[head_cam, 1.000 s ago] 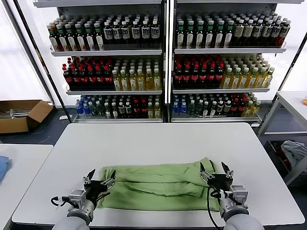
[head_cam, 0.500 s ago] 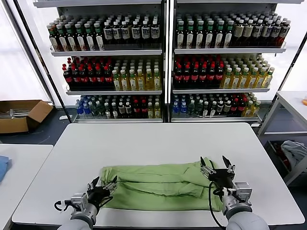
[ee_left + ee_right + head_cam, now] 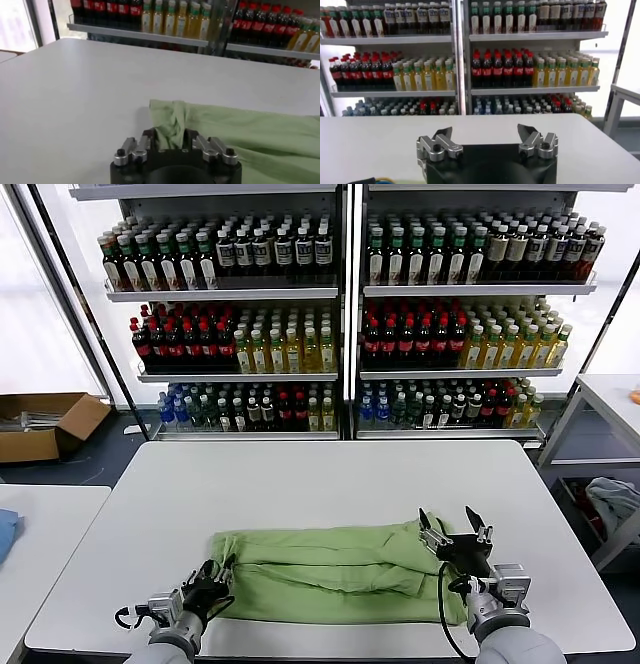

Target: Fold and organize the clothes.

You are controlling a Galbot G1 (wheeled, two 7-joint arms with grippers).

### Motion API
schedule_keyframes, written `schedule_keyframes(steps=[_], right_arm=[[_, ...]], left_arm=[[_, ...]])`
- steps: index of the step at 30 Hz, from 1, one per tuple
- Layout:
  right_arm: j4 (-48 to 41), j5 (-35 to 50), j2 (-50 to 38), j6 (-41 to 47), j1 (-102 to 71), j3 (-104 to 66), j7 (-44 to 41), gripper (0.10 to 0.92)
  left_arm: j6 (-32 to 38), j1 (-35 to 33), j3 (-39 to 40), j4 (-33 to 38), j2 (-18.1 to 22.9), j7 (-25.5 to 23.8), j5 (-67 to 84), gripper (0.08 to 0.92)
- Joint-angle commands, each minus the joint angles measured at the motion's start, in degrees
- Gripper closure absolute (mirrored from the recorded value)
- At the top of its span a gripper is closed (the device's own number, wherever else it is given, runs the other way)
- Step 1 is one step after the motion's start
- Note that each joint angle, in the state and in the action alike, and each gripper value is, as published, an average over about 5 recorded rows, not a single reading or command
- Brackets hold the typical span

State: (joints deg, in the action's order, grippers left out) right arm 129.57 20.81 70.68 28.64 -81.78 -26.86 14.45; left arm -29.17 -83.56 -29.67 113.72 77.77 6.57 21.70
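1. The green polo shirt lies across the lower middle of the head view, a long rumpled band stretched sideways on the white counter, close to the counter's near edge.
2. My left tool sits at the lower left of the head view, at the shirt's left end. In the left wrist view my left tool has its fingers drawn in narrow on a bunched, twisted corner of the shirt, with the fabric pinched between them.
3. From that pinched corner the rest of the shirt spreads toward the lower right of the left wrist view, lying flat on the counter.
4. My right tool is at the lower right of the head view, raised over the shirt's right end with its fingers spread wide and holding nothing.
5. The right wrist view shows my right tool the same way: fingers far apart with only open space between them, the counter beyond.
6. Shelves of bottles fill the upper half of the head view behind the counter, and a cardboard box sits on the floor at the left edge.
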Motion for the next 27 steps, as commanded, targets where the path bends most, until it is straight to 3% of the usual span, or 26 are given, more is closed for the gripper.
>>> schedule_keyframes(steps=[1, 8, 12, 15, 21, 24, 27], right_arm=[[0.26, 0.09, -0.08, 0.08, 0.16, -0.02, -0.04, 0.203], [0.2, 0.53, -0.55, 0.15, 0.59, -0.27, -0.04, 0.203], [0.34, 0.94, -0.83, 0.23, 0.87, -0.36, -0.01, 0.203], [0.28, 1.38, -1.03, 0.27, 1.18, -0.34, 0.02, 0.203], [-0.21, 2.36, -1.06, 0.42, 2.52, 0.26, 0.09, 0.203], [-0.45, 2.61, -0.81, 0.51, 3.21, 0.75, 0.1, 0.203], [-0.56, 2.77, -0.54, 0.53, 3.6, 1.08, 0.09, 0.203]], left_arm=[[1.03, -0.03, -0.22, -0.93, 0.17, -0.08, 0.32, 0.658], [3.71, -0.41, -2.32, -1.9, -0.48, -1.28, -0.06, 0.857], [5.43, -0.51, -6.45, -2.17, -3.4, -1.87, -0.14, 0.896], [6.06, -0.61, -12.73, -2.29, -9.13, -2.34, 1.36, 0.896], [7.54, -2.75, -28.15, -6.58, -24.91, -4.49, 4.62, 0.896], [8.26, -4.13, -32.9, -10.34, -29.95, -5.6, 5.22, 0.896], [8.51, -5.02, -35.26, -12.33, -32.36, -6.19, 5.21, 0.896]])
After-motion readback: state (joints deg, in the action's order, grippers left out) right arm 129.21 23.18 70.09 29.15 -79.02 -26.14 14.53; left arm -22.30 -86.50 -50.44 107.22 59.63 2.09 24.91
